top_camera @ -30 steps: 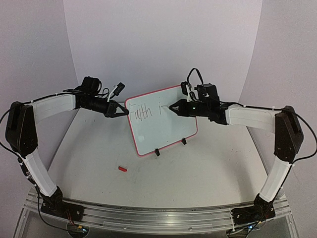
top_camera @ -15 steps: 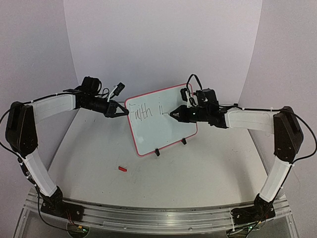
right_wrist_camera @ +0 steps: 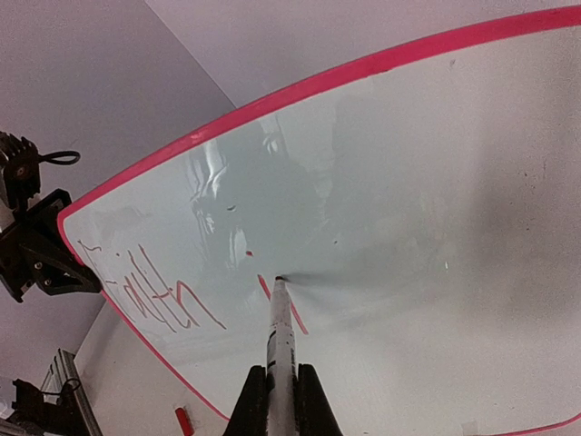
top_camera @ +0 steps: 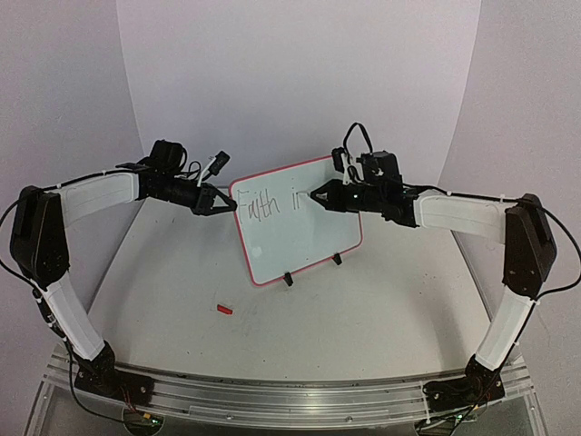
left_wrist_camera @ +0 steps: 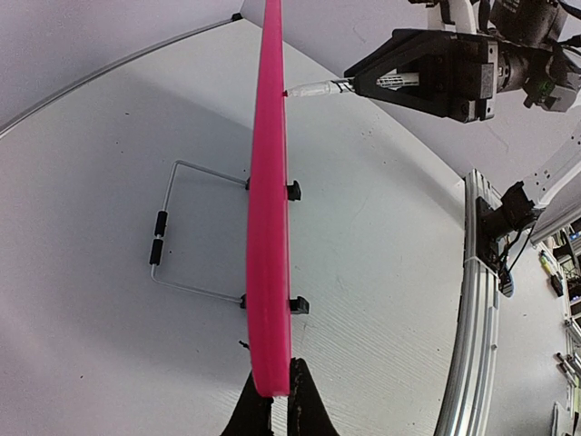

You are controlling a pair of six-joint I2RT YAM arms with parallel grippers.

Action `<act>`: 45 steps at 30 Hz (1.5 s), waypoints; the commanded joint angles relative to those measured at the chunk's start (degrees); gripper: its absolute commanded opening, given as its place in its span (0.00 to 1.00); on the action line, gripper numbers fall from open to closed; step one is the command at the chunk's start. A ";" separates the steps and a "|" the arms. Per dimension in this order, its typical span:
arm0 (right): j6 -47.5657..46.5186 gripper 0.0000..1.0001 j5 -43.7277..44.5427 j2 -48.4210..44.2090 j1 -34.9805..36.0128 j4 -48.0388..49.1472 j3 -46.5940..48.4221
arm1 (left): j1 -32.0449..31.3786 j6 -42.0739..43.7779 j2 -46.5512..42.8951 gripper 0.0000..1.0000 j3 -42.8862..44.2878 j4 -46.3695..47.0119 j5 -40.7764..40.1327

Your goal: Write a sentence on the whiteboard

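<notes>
The whiteboard [top_camera: 304,245], white with a pink rim, stands tilted on black clip feet at the table's middle. The sentence [top_camera: 270,204] reads "Faith i" along its top, with only the first upright stroke of the next letter. My left gripper [top_camera: 227,205] is shut on the board's left rim. In the left wrist view the whiteboard [left_wrist_camera: 270,227] is edge-on, with my left gripper [left_wrist_camera: 272,400] pinching its near end. My right gripper [top_camera: 331,197] is shut on a marker [right_wrist_camera: 281,345], and its tip touches the whiteboard [right_wrist_camera: 436,209] just right of the red strokes of the sentence [right_wrist_camera: 150,286].
A small red marker cap [top_camera: 224,310] lies on the table in front of the board, left of centre. A wire stand [left_wrist_camera: 172,245] props the board from behind. The aluminium rail [top_camera: 272,395] with both arm bases runs along the near edge.
The right gripper dipped down the board with the marker and came back up. The writing after "Faith" grew from a single "i" stroke to an "i" and a second upright stroke. The left arm held still.
</notes>
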 commanded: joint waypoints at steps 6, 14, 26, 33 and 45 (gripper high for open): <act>0.26 0.00 4.41 -1.48 0.04 1.73 1.09 | -1.77 2.31 -0.41 0.00 0.91 -3.53 0.08; 0.73 0.00 6.83 -2.37 0.07 1.73 0.14 | -1.78 2.42 -0.62 0.00 0.91 -3.53 0.08; 0.95 0.00 7.37 -3.19 0.06 1.45 -2.61 | -1.86 2.38 -0.84 0.00 0.91 -3.56 0.03; 1.77 0.00 6.42 -3.61 0.08 1.20 -5.37 | -1.87 2.37 -0.93 0.00 0.91 -3.56 -0.01; 1.50 0.00 6.37 -6.29 0.05 1.27 -5.90 | -1.89 2.42 -1.01 0.00 0.82 -3.65 -0.08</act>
